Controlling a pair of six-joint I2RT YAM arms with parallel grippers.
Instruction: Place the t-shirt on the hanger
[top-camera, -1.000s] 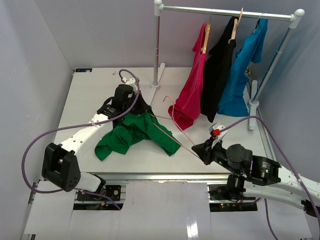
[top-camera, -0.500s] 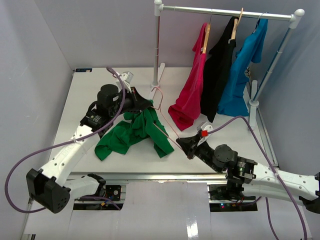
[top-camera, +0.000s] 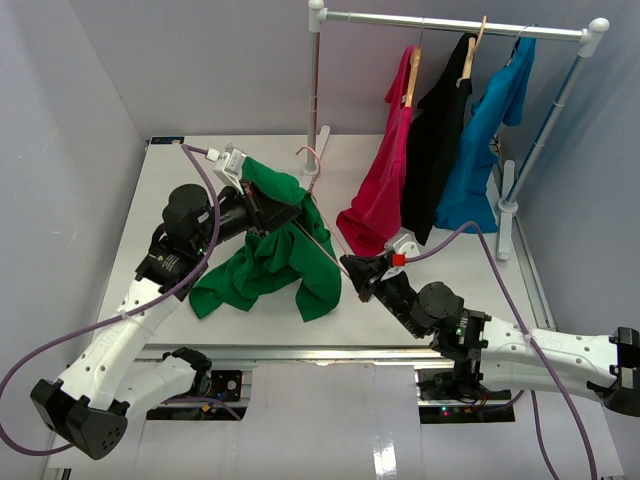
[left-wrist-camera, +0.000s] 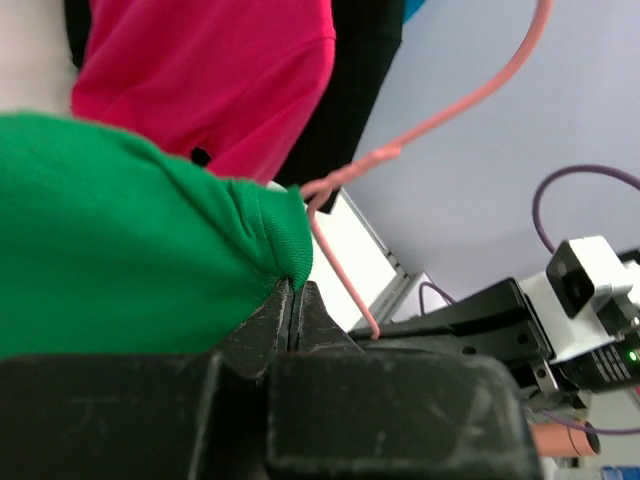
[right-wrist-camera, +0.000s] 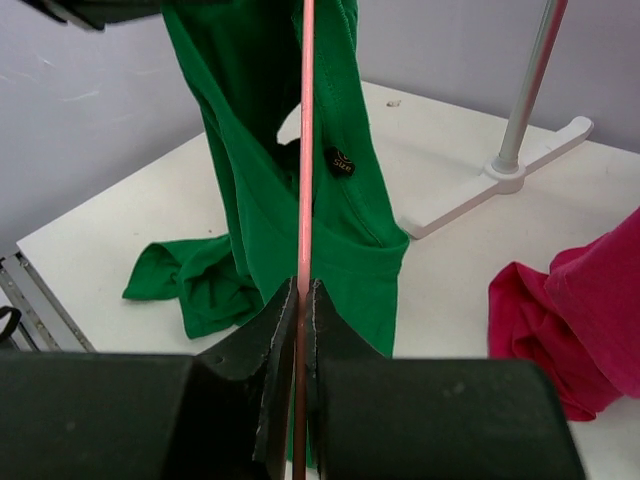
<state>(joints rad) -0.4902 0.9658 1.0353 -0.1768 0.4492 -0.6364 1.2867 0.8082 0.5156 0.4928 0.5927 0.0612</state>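
Top external view puts the plain bright green short-sleeved t-shirt (top-camera: 275, 255) half in the air. Its upper part is bunched and raised at the left gripper (top-camera: 262, 212), while one sleeve and the hem lie on the white table (top-camera: 350, 165). On my left wrist camera the fingers are clenched on only a small fold at the edge of the cloth. That is my first worry: a tug from the dragging fabric could pull that fold free and drop the shirt.

The thin pale pink wire hanger (top-camera: 325, 236) slants up through the raised cloth, its curved hook above the shirt. The right gripper (top-camera: 352, 268) is pinched hard on one bare stretch of the wire. A round wire held at a single spot can swivel, so pressure from the fabric could twist the frame out of line. From the right wrist view the wire crosses near the neck label, but I cannot tell whether it runs inside the collar or just in front. If it is outside, or slides into a sleeve, the shirt will hang crooked.

Further out, the hook sits near the white rack post (top-camera: 315, 90), and the magenta-red hanging shirt (top-camera: 380, 200) is just beside the right arm. A careless swing could snag either one.
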